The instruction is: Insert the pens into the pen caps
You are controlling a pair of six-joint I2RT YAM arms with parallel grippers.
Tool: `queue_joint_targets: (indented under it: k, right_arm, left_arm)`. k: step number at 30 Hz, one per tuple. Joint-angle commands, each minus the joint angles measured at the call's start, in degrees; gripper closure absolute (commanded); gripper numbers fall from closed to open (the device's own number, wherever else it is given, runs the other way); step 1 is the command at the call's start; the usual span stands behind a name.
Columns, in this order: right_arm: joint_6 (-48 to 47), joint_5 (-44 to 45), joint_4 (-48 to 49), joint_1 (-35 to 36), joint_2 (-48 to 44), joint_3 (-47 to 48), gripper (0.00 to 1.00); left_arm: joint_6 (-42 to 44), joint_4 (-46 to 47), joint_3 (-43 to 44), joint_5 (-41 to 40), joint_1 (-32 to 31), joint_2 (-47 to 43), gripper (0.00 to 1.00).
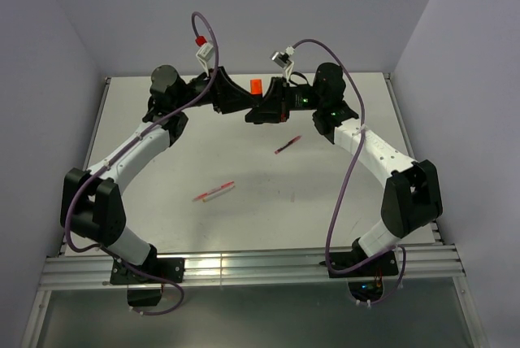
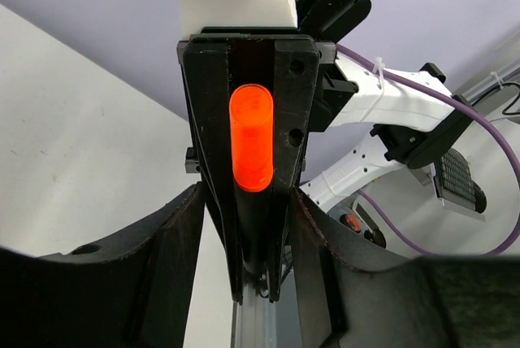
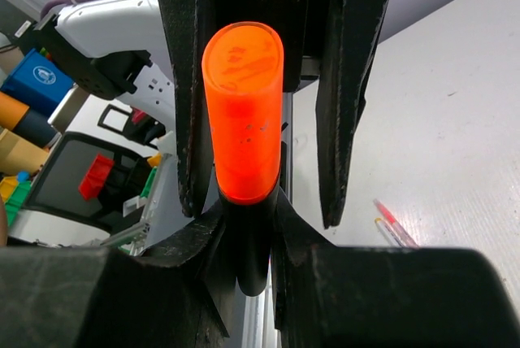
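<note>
Orange end (image 3: 242, 104) of the black marker (image 3: 249, 254) is sticking out past the fingertips of the right gripper (image 3: 249, 214), which is pinching the marker's black barrel tight, jaws nearly closed on it. The marker is upright between both grippers, raised off the table (image 1: 244, 230), right where the two sets of fingertips are meeting. The left gripper (image 2: 248, 192) is facing the right one head-on with its jaws standing well apart. Its fingers (image 3: 349, 80) are flanking the orange end, one close against it and the other showing a clear gap, so it is gripping nothing. Whether the orange end is a cap or the marker's own tip, I cannot tell. A thin dark-red pen (image 1: 288, 145) is lying on the table near and below the right gripper. A red and white pen (image 1: 214, 192) is lying well apart from both grippers, toward the arm bases.
</note>
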Motion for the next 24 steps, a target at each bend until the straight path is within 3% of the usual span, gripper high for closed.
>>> queue_joint_targets:
  k: [1,4,10,16,20,24]
  right_arm:
    - [0.3,0.1,3.0,0.3,0.6,1.2,1.00]
    - [0.1,0.1,3.0,0.4,0.4,0.9,1.00]
    - [-0.1,-0.1,3.0,0.4,-0.1,0.2,1.00]
    - [-1.4,-0.9,3.0,0.6,-1.1,-0.5,1.00]
    - [-1.3,-1.0,2.9,0.7,-1.1,-0.8,0.99]
    - [-1.1,0.0,2.7,0.5,-0.8,-1.2,0.58]
  left_arm:
    - [0.1,1.7,0.8,-0.5,-0.8,-0.5,0.50]
    - [-0.1,2.0,0.4,-0.7,-1.2,-0.5,0.56]
    - [-2.0,3.1,0.1,-1.4,-1.2,0.0,0.76]
    - [-5.7,6.6,-0.7,-1.9,-1.1,0.7,0.79]
    - [-6.0,7.0,-0.4,-1.8,-1.1,1.5,0.99]
    - [-3.6,2.3,-0.3,-0.9,0.1,1.3,1.00]
